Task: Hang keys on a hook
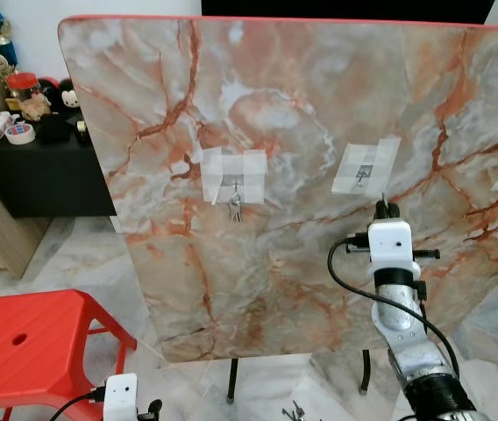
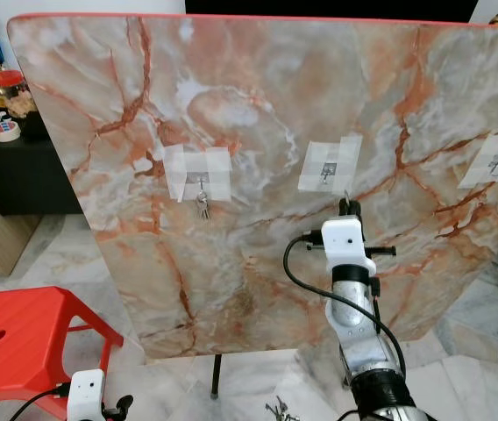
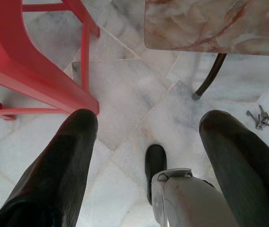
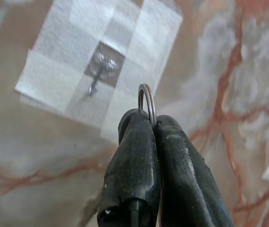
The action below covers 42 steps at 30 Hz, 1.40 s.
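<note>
A: What stands in front of the robot?

B: A marble-patterned board (image 1: 319, 132), propped upright on the tiled floor (image 3: 125, 94). Three patches of white tape are stuck to it, each holding a small metal hook. The middle hook (image 4: 96, 71) is the landmark here.

A: Where is the right end effector?

B: The right end effector (image 4: 151, 123) is raised against the board, just below and to the right of the middle hook. Its two black fingers are pressed together, clamped on a thin key ring (image 4: 147, 101) whose loop sticks up above the tips. The loop is near the hook but apart from it. Any keys below the ring are hidden behind the fingers, so I cannot tell how many there are.

A: Anything else?

B: One bunch of keys (image 1: 236, 207) hangs from the hook to the left of the middle one. Another bunch (image 3: 262, 118) lies on the floor far below it, near the board's leg. The left end effector (image 3: 148, 142) hangs low, fingers spread apart, beside a red stool (image 1: 30, 351).
</note>
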### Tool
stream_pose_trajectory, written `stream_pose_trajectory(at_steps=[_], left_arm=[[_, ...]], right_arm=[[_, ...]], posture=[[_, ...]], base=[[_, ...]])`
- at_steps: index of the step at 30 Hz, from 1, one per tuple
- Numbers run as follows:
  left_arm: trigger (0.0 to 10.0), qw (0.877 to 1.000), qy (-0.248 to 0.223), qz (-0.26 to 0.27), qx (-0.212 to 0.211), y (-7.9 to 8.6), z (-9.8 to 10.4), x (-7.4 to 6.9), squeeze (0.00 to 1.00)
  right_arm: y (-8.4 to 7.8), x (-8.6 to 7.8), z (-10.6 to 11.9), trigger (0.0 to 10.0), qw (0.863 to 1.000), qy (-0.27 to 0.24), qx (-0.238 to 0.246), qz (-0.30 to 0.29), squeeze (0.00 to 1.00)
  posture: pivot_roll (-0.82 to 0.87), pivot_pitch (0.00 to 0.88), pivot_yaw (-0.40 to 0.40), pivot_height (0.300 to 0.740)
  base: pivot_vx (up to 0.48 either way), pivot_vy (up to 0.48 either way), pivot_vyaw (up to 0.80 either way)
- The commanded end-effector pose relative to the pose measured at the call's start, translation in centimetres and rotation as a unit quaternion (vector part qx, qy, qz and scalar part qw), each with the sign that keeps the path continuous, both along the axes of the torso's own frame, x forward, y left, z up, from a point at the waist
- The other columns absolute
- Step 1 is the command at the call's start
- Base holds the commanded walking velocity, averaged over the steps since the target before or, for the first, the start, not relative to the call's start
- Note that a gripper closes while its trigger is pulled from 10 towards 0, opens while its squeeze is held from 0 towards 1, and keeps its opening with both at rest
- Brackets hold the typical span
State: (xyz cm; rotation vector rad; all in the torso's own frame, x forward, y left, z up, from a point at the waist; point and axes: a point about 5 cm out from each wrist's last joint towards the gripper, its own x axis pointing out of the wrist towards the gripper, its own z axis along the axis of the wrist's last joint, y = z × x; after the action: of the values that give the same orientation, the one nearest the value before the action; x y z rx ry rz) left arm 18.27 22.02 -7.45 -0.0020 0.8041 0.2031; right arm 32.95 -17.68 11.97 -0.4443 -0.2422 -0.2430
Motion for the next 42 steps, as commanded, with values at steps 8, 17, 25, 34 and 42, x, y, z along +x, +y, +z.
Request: stream_pose_trajectory(at_steps=[8, 17, 25, 34, 42], left_arm=[[10.0, 1.000, 0.005, 0.000, -0.002, -0.2, -0.1, -0.1, 0.00], [10.0, 1.000, 0.003, 0.001, -0.003, -0.3, -0.1, 0.0, 0.00], [10.0, 1.000, 0.003, 0.002, -0.005, -0.4, -0.1, 0.1, 0.00], [10.0, 1.000, 0.004, 0.002, -0.006, -0.4, -0.1, 0.0, 0.00], [10.0, 1.000, 0.003, 0.001, -0.006, -0.4, -0.1, 0.0, 0.00]], right_arm=[[0.3, 1.0, 0.5, 10.0, 1.000, 0.003, -0.029, 0.008, 0.00], [0.9, 1.8, 1.1, 10.0, 0.998, 0.004, -0.068, 0.016, 0.00], [0.8, 2.2, 1.2, 10.0, 0.996, 0.005, -0.085, 0.003, 0.00], [0.3, 2.1, 0.9, 10.0, 0.995, 0.016, -0.094, -0.016, 0.00], [0.7, 1.9, 0.1, 10.0, 0.993, 0.032, -0.111, -0.008, 0.00]], posture=[[-0.02, 0.000, -0.065, 0.740], [-0.01, 0.000, -0.069, 0.740], [-0.02, 0.000, -0.069, 0.740], [-0.02, 0.000, -0.071, 0.740], [-0.02, 0.000, -0.069, 0.740]], base=[[0.000, 0.000, 0.00], [0.000, 0.000, 0.00], [0.000, 0.000, 0.00], [0.000, 0.000, 0.00], [0.000, 0.000, 0.00]])
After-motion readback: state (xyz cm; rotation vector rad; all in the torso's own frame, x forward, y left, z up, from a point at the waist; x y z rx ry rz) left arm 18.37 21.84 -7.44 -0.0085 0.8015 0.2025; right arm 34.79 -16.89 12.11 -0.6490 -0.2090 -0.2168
